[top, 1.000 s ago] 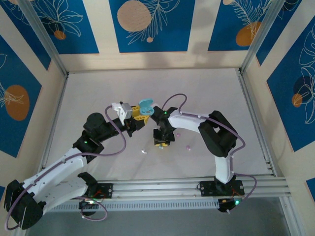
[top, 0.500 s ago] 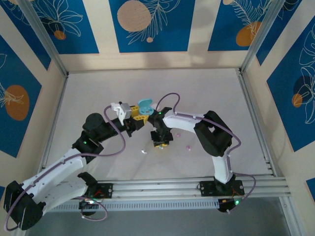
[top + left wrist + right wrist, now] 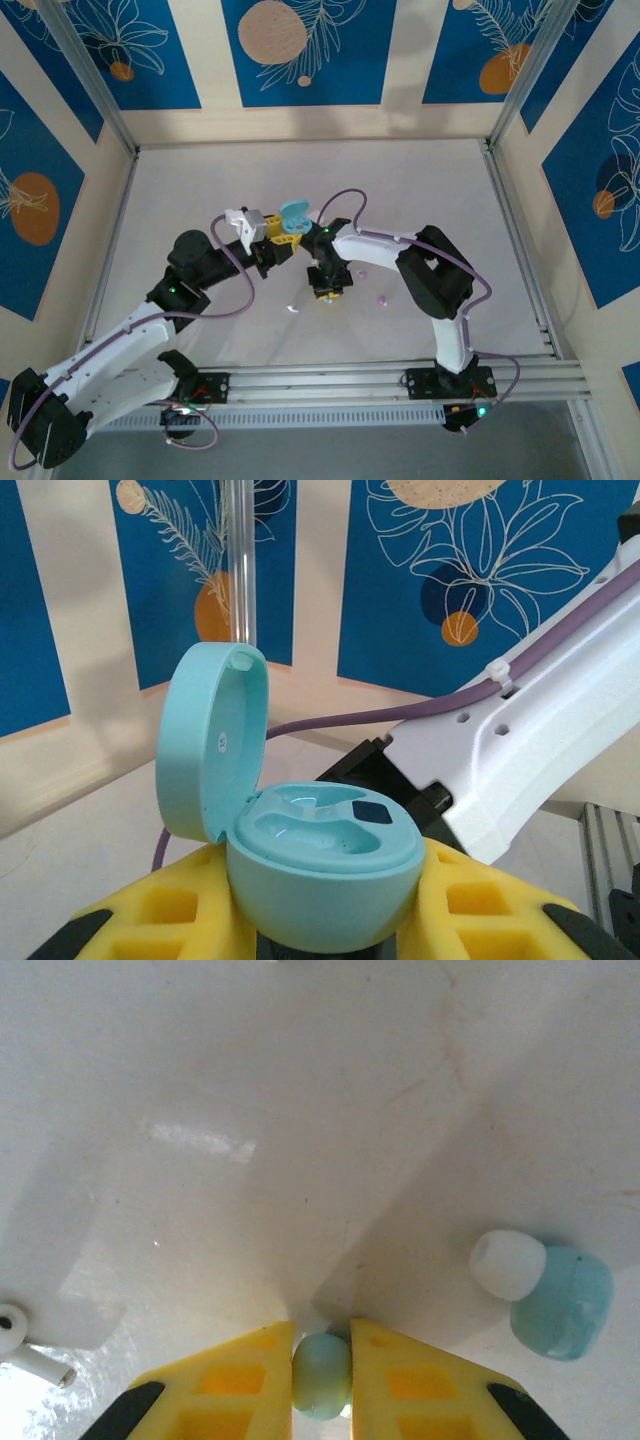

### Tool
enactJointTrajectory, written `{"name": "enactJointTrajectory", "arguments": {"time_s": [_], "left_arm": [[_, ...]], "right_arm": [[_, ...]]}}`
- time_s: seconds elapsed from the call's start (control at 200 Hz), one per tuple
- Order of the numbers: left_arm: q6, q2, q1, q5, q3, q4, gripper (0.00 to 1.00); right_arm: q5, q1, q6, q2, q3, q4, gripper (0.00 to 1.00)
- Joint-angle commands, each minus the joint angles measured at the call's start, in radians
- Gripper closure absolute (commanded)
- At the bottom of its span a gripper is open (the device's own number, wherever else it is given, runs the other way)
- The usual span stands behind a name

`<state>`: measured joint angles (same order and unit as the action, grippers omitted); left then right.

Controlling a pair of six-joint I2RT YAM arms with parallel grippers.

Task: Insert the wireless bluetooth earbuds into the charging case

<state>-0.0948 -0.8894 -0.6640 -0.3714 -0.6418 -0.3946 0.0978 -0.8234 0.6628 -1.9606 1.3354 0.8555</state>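
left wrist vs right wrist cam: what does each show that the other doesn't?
Left wrist: the teal charging case, lid up, wells looking empty, clamped in the left gripper; the right arm behind it.
Right wrist: the right gripper shut on a teal earbud at the table; a second teal earbud with a white tip nearby, a white earbud at the frame edge.
Both: yellow fingers and the pale table.

Teal charging case upright, clamped between yellow fingers of left gripper. Lid open, standing at case's left. Two hollow wells in case top, dark patch at rear right. White arm and purple cable behind case, to right.
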Motion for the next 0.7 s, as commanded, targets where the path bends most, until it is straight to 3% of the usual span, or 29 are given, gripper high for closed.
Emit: {"name": "enactJointTrajectory", "arguments": {"time_s": [0.0, 0.15, 0.35, 0.475, 0.695], "left_arm": [[0.017, 0.027, -0.002, 0.028, 0.0, 0.005, 0.72], [0.027, 0.022, 0.0, 0.068, -0.002, 0.019, 0.72], [0.038, -0.032, 0.0, 0.097, -0.019, 0.007, 0.73], [0.035, -0.085, 0.004, 0.092, -0.026, -0.04, 0.73], [0.044, -0.159, 0.01, 0.052, -0.029, -0.116, 0.73]], "right_arm": [[-0.078, 0.026, 0.009, 0.105, -0.041, -0.001, 0.82], [-0.285, 0.122, 0.013, 0.317, -0.147, -0.102, 0.82], [-0.781, 0.389, 0.033, 0.58, -0.303, -0.326, 0.82], [-1.022, 0.541, 0.019, 0.63, -0.3, -0.352, 0.82], [-1.249, 0.668, 0.062, 0.648, -0.254, -0.38, 0.82]]}}
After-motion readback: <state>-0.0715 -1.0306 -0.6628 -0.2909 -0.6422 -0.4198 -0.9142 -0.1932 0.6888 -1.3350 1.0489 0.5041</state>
